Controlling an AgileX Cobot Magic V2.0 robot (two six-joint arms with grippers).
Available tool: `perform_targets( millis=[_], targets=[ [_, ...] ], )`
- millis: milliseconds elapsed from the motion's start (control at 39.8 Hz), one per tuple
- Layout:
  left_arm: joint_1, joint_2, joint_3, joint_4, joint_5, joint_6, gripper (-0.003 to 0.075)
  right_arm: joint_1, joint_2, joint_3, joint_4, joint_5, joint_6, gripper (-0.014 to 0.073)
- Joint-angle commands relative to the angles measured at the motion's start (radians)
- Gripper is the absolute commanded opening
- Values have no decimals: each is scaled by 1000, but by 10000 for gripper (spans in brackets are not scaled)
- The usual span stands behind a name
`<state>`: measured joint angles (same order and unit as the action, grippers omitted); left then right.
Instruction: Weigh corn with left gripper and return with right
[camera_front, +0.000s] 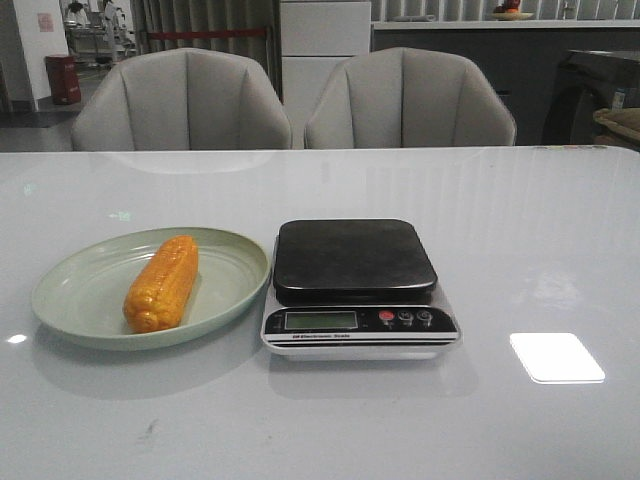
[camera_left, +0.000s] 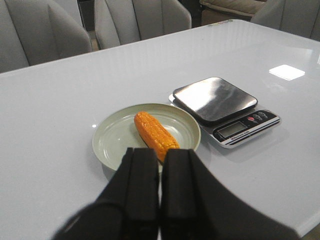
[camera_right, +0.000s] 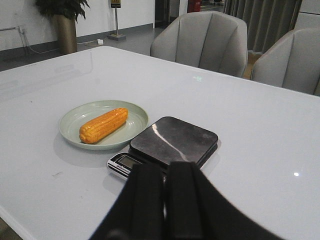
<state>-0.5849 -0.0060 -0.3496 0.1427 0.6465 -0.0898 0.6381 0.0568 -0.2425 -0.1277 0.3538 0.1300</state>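
1. The corn (camera_front: 162, 283) is lying on its side in the green plate (camera_front: 70, 290), running from the plate's near-left part toward its far-right part, with one blunt end facing the camera in the front view
2. The plate is sitting on the white table (camera_front: 520, 230), just to the left of the kitchen scale (camera_front: 358, 288); their edges are looking very close (whether they are touching is hard to tell)
3. The scale's dark weighing platform (camera_front: 354, 258) is carrying nothing, and the display (camera_front: 320, 320) with its small buttons (camera_front: 405, 318) is facing the robot
4. The left gripper (camera_left: 160, 185) is showing only in the left wrist view, hovering above the table on the near side of the plate, with its two black fingers (camera_left: 142, 182) pressed together and holding nothing
5. The right gripper (camera_right: 164, 195) is showing only in the right wrist view, hanging over the table near the scale's front edge; its fingers (camera_right: 147, 195) are also lying together with only a thin seam between them, gripping nothing
6. Two grey upholstered chairs (camera_front: 185, 100) are standing behind the far edge of the table, and a bright patch of light (camera_front: 556, 357) is reflecting off the tabletop to the right of the scale
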Motion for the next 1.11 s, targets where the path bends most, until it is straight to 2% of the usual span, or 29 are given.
perform_targets(
  millis=[0, 151, 277, 403, 503, 855, 1082],
  targets=[
    [1, 5, 13, 37, -171, -2, 113, -6, 10, -25, -17, -79, -10, 167],
    [18, 5, 135, 81, -453, -2, 113, -6, 10, -25, -17, -79, -10, 167],
    [93, 5, 235, 66, -639, -2, 113, -6, 10, -25, -17, -79, -10, 167],
    [195, 5, 324, -8, -782, -2, 113, -6, 10, -25, -17, -79, -10, 167],
    [280, 5, 383, -83, -844, -2, 113, -6, 10, -25, -17, -79, -10, 167],
    [490, -7, 387, -108, -793, -2, 113, -6, 10, -25, -17, -79, -10, 167],
    [536, -23, 387, -106, -699, -2, 113, -6, 10, -25, -17, -80, -10, 167]
  ],
)
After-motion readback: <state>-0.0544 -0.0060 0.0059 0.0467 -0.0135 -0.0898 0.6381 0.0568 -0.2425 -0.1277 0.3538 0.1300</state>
